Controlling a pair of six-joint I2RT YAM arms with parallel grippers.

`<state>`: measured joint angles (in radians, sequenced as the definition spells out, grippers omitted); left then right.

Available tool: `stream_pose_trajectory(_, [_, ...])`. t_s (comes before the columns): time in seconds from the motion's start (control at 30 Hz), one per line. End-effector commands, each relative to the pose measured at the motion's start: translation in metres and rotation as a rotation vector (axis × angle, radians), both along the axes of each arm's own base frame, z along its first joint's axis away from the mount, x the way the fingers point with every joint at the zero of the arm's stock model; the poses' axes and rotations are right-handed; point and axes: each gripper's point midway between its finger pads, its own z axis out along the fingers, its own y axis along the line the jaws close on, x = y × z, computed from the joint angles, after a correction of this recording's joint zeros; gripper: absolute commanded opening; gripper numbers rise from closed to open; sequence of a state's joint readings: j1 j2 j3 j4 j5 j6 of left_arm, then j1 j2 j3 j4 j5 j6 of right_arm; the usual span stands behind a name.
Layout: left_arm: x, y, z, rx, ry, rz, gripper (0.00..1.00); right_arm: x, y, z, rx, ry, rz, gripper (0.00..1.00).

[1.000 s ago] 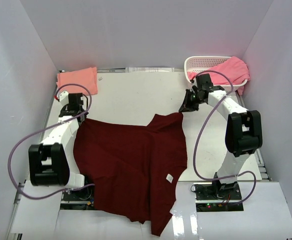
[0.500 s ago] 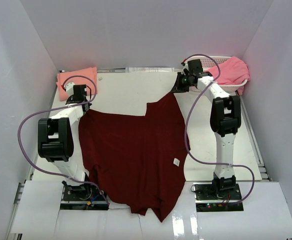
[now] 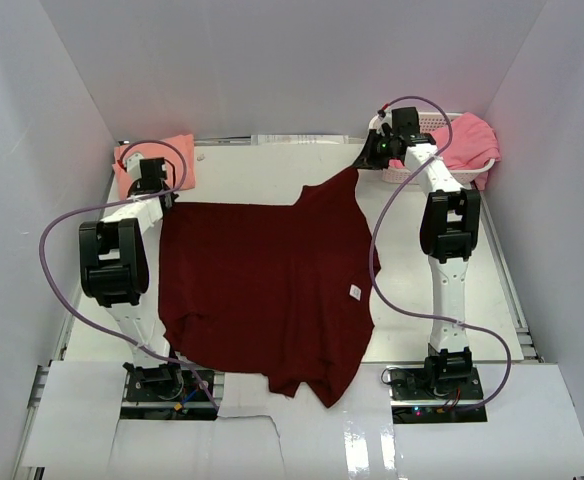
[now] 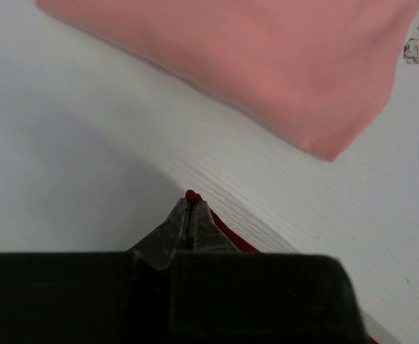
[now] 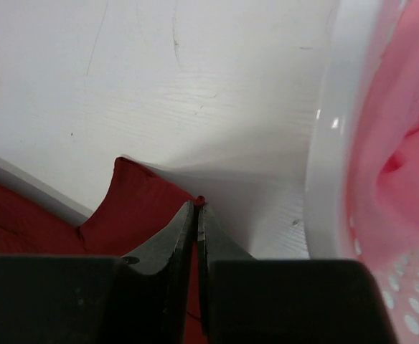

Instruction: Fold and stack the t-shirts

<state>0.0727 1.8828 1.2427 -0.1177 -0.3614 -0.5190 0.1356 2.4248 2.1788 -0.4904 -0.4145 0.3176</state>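
Note:
The dark maroon t-shirt point(image 3: 267, 285) lies spread over the middle of the table, its near hem hanging past the front edge. My left gripper point(image 3: 158, 197) is shut on its far left corner point(image 4: 191, 194). My right gripper point(image 3: 364, 163) is shut on its far right corner point(image 5: 138, 204). The salmon-peach t-shirt point(image 3: 147, 158) lies folded at the far left, just beyond my left gripper, and shows in the left wrist view point(image 4: 267, 57). The brighter pink t-shirt point(image 3: 467, 140) sits bunched in the basket and shows in the right wrist view point(image 5: 403, 136).
A white lattice basket point(image 3: 404, 125) stands at the far right corner, close beside my right gripper; its rim shows in the right wrist view point(image 5: 328, 165). White walls close the table in on three sides. A white strip point(image 3: 302, 139) lies along the back wall.
Both arms have stretched toward the back of the table, dragging the maroon shirt away from the front edge and spreading it flatter. The right gripper has moved up next to the basket.

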Motion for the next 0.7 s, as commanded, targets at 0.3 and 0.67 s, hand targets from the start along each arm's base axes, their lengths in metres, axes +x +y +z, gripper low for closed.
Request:
stream_pose_trajectory(0.3, [0.038,-0.001,0.002,-0.001,-0.053,-0.053,0.0,0.032,-0.011,0.038,0.129,-0.17,0.064,0.08])
stream_pose_trajectory(0.67, [0.062,-0.014,0.027,-0.032,-0.137,-0.134,0.0,0.005,0.04,0.024,0.183,-0.128,0.213,0.08])
